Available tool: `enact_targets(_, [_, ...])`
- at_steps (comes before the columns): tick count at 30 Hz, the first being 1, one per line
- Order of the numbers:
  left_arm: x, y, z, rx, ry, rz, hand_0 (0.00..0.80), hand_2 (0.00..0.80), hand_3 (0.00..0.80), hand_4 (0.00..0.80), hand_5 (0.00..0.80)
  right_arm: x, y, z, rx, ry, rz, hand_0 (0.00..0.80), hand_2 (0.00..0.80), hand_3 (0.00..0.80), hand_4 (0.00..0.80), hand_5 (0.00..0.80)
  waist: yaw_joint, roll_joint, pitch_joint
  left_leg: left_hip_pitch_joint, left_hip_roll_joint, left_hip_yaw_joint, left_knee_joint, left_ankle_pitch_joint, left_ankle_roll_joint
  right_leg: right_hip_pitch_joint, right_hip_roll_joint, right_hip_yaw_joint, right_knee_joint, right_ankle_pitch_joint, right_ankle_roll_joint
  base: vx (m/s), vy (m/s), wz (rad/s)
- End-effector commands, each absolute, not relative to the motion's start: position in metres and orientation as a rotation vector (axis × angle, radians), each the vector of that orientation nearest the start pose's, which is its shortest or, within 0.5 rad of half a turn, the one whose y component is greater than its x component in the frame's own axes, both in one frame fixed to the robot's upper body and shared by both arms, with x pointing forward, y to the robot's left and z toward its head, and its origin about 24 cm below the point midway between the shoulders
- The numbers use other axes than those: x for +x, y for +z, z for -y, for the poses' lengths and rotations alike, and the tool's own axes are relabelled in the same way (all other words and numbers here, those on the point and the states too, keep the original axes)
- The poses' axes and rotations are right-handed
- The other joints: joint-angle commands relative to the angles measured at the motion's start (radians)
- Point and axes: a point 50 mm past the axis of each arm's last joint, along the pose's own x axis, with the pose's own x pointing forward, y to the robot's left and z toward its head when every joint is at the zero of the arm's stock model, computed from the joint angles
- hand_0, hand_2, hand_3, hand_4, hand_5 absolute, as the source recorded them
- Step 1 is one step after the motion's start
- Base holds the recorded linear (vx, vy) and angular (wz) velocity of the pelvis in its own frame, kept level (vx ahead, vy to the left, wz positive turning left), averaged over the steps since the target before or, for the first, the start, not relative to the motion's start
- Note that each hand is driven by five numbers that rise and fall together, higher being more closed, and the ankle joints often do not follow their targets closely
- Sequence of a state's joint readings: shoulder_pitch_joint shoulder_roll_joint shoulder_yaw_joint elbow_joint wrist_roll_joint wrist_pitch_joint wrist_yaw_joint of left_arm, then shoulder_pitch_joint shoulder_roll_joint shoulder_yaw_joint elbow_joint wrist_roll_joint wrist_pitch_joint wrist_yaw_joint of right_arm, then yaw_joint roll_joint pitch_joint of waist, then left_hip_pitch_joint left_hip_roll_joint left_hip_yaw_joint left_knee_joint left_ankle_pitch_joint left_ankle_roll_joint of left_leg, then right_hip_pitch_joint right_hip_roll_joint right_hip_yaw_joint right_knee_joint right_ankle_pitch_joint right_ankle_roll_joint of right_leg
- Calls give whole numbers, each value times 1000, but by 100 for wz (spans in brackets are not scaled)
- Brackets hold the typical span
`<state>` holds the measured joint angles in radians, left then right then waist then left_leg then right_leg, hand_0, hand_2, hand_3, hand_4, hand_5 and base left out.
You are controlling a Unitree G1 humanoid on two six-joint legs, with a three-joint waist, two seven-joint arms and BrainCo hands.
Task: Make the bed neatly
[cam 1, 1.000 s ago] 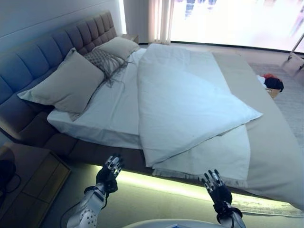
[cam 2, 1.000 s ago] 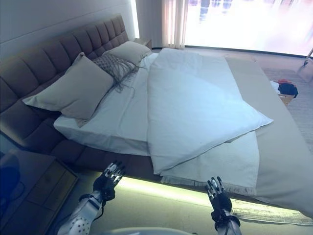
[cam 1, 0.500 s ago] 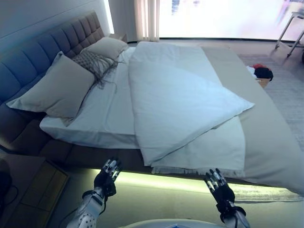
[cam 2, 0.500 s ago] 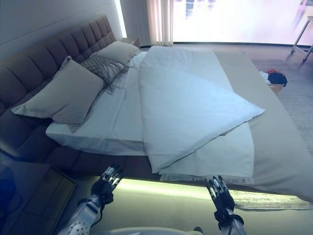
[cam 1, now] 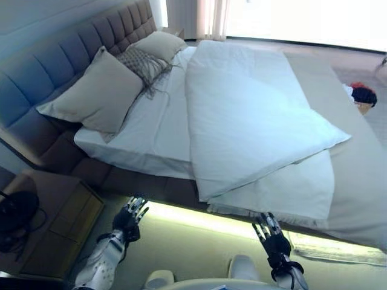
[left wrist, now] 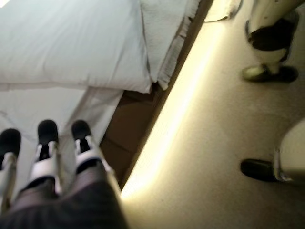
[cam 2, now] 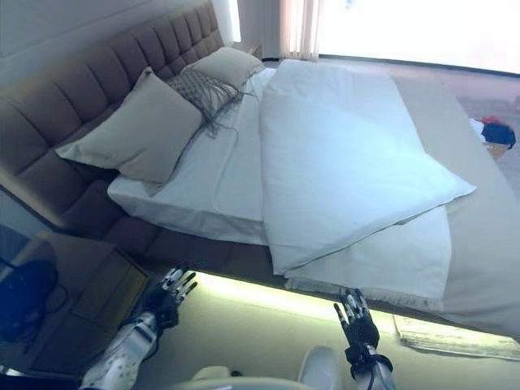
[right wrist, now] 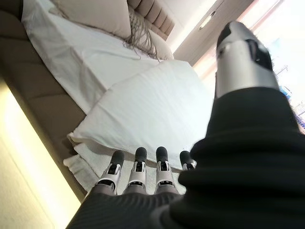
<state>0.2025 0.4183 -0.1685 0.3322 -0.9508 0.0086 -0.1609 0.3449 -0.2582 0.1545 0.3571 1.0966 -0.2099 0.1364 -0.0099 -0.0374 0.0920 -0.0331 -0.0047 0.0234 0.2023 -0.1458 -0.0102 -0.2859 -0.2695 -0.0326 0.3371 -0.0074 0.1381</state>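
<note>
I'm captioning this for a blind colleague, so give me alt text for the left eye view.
An unmade bed: a white duvet lies folded back diagonally, with pillows at the tufted headboard. The robot's left hand and right hand hover open below the bed's near edge.

Left hand (cam 1: 129, 216) at seven o'clock and right hand (cam 1: 269, 236) at five, fingers straight, holding nothing.

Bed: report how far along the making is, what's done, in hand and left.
Done: little. Two beige pillows sit at the padded headboard. The white duvet lies folded back on itself, leaving the white sheet bare. In hand: nothing; the left hand and right hand hover open near the bed's edge, touching no bedding. Left: unfold the duvet, spread it flat, and straighten the pillows.
</note>
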Motion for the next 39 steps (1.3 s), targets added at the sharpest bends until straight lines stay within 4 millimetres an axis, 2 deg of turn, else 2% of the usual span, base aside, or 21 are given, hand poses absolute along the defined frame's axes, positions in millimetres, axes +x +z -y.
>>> enact_targets(1, [199, -34, -219, -511, -57, -383, 0, 0, 0, 0, 0, 154, -61, 224, 787, -252, -286, 0, 0, 0, 0, 0, -25, -15, -15, 80, -96, -65, -7, -64, 49, 56, 16, 14, -424, 276, 54, 350, -222, 8])
enact_targets(3, [196, -34, -221, -513, -48, -391, 0, 0, 0, 0, 0, 153, -65, 220, 790, -254, -305, 0, 0, 0, 0, 0, -21, -26, -19, 80, -105, -73, 15, -85, 65, 46, 22, 25, -424, 301, 60, 358, -251, 23])
enact_targets(5, [190, -36, -224, -521, -27, -398, 0, 0, 0, 0, 0, 149, -67, 215, 787, -239, -326, 0, 0, 0, 0, 0, -26, -34, -20, 96, -98, -76, 35, -109, 72, 60, 21, 23, -398, 309, 57, 370, -304, 22])
enact_targets(7, [180, -41, -225, -527, -16, -410, 0, 0, 0, 0, 0, 144, -69, 215, 777, -228, -348, 0, 0, 0, 0, 0, -27, -33, -31, 113, -68, -62, 42, -124, 66, 68, 26, 17, -344, 259, 59, 356, -337, 16])
enact_targets(9, [171, -45, -228, -539, 14, -429, 0, 0, 0, 0, 0, 139, -71, 216, 763, -217, -380, 0, 0, 0, 0, 0, -34, -29, -48, 133, -18, -52, 54, -122, 41, 74, 42, 39, -306, 230, 64, 370, -402, 12])
enact_targets(11, [163, -48, -231, -564, 49, -447, 0, 0, 0, 0, 0, 137, -69, 215, 745, -195, -413, 0, 0, 0, 0, 0, -40, -19, -64, 159, 52, -57, 56, -72, 6, 72, 76, 56, -246, 180, 48, 348, -437, 9])
enact_targets(13, [158, -51, -231, -566, 42, -459, 0, 0, 0, 0, 0, 138, -66, 216, 744, -160, -417, 0, 0, 0, 0, 0, -37, -16, -79, 156, 115, -70, 71, 45, -29, 97, 108, 48, -234, 141, 14, 301, -474, 8])
enact_targets(14, [158, -51, -228, -563, 19, -461, 0, 0, 0, 0, 0, 138, -66, 218, 737, -153, -415, 0, 0, 0, 0, 0, -37, -18, -88, 150, 139, -65, 83, 87, -36, 111, 124, 40, -235, 124, -5, 264, -446, 5])
enact_targets(17, [162, -53, -218, -574, -39, -467, 0, 0, 0, 0, 0, 141, -67, 227, 721, -194, -408, 0, 0, 0, 0, 0, -44, -18, -105, 109, 180, -29, 157, 165, -38, 143, 161, 10, -236, 81, -54, 210, -389, 6])
enact_targets(19, [166, -54, -212, -580, -70, -478, 0, 0, 0, 0, 0, 143, -67, 234, 721, -237, -396, 0, 0, 0, 0, 0, -51, -18, -102, 56, 206, 17, 246, 195, -37, 165, 179, -12, -225, 49, -86, 127, -336, 13])
enact_targets(21, [170, -55, -204, -584, -113, -481, 0, 0, 0, 0, 0, 146, -66, 237, 729, -272, -360, 0, 0, 0, 0, 0, -50, -18, -92, 21, 231, 48, 251, 207, -37, 188, 186, -41, -215, 31, -97, 102, -224, 23])
enact_targets(23, [175, -55, -200, -577, -137, -480, 0, 0, 0, 0, 0, 146, -64, 237, 740, -301, -334, 0, 0, 0, 0, 0, -51, -6, -88, 33, 228, 48, 146, 229, -46, 206, 191, -57, -213, 16, -93, 104, -51, 29])
enact_targets(25, [185, -53, -194, -573, -161, -472, 0, 0, 0, 0, 0, 144, -62, 237, 746, -329, -329, 0, 0, 0, 0, 0, -54, 17, -88, 31, 217, 18, -5, 276, -68, 225, 205, -50, -217, -8, -88, 122, 35, 33])
enact_targets(28, [196, -50, -187, -568, -177, -464, 0, 0, 0, 0, 0, 139, -64, 237, 762, -339, -335, 0, 0, 0, 0, 0, -43, 37, -81, -25, 193, -32, -139, 324, -97, 261, 210, -35, -234, -35, -79, 158, 14, 55])
enact_targets(30, [197, -50, -185, -570, -180, -460, 0, 0, 0, 0, 0, 138, -64, 234, 773, -325, -333, 0, 0, 0, 0, 0, -24, 48, -69, -74, 179, -50, -204, 371, -110, 298, 215, -25, -249, -52, -80, 200, -2, 40])
enact_targets(33, [194, -53, -186, -566, -188, -470, 0, 0, 0, 0, 0, 136, -68, 229, 783, -317, -341, 0, 0, 0, 0, 0, 8, 68, -59, -135, 163, -88, -258, 433, -115, 340, 231, -18, -262, -73, -92, 283, -4, -39])
enact_targets(37, [182, -60, -190, -546, -178, -510, 0, 0, 0, 0, 0, 139, -72, 219, 775, -279, -348, 0, 0, 0, 0, 0, 52, 86, -59, -207, 135, -166, -290, 434, -116, 384, 236, 2, -253, -121, -101, 379, -2, -32])
enact_targets(39, [178, -64, -193, -546, -157, -537, 0, 0, 0, 0, 0, 140, -72, 214, 774, -259, -359, 0, 0, 0, 0, 0, 65, 94, -57, -231, 118, -189, -290, 424, -117, 414, 234, 25, -240, -154, -101, 479, 54, -7])
